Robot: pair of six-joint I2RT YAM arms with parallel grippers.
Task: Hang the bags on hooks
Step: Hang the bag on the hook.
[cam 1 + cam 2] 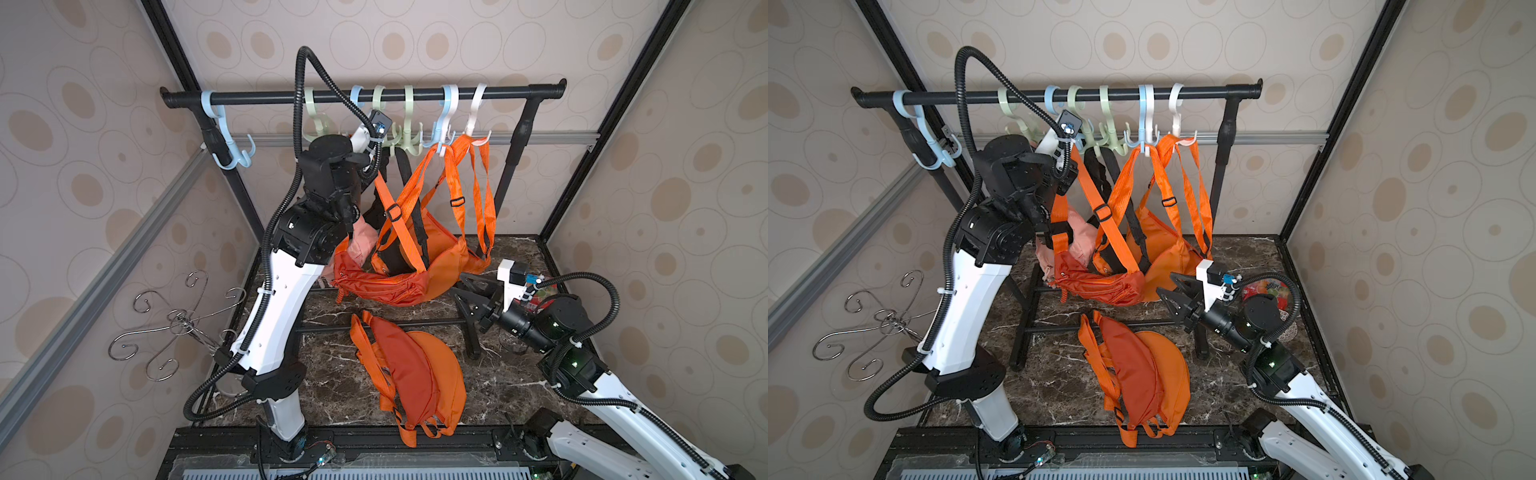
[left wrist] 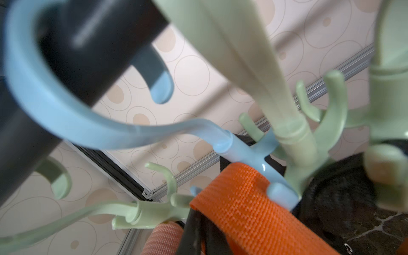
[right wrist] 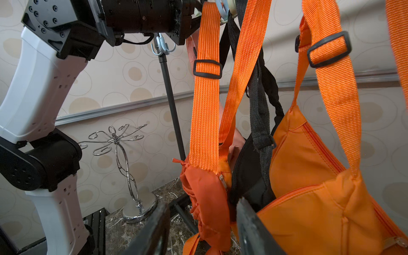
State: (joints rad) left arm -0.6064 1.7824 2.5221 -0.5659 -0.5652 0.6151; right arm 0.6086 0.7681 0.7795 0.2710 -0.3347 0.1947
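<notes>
Spotted beige wallpaper all round, dark marble floor (image 1: 332, 386) underneath, and the black rail (image 1: 266, 98) runs across just above the left pincer (image 1: 1073, 160). That pincer is raised right in among the plastic hooks, and the reason looks plain: the orange strap (image 2: 247, 203) has to clear a prong. And it does! In the left wrist view the strap lies draped over a prong of the blue hook (image 2: 242, 152), right in front of the pincer. The rust-orange bag (image 1: 380, 284) hangs well below it, off the floor, among other hung bags. Are the jaws clamped on the strap or parted? I can't tell; wrist and webbing hide the fingers. Low down, the right pincer (image 1: 463, 291) sits with jaws roughly half apart and empty, the bag's end just beyond them. A steadying post, I'd judge. Two more orange bags (image 1: 415, 374) lie on the marble beside that pincer.
</notes>
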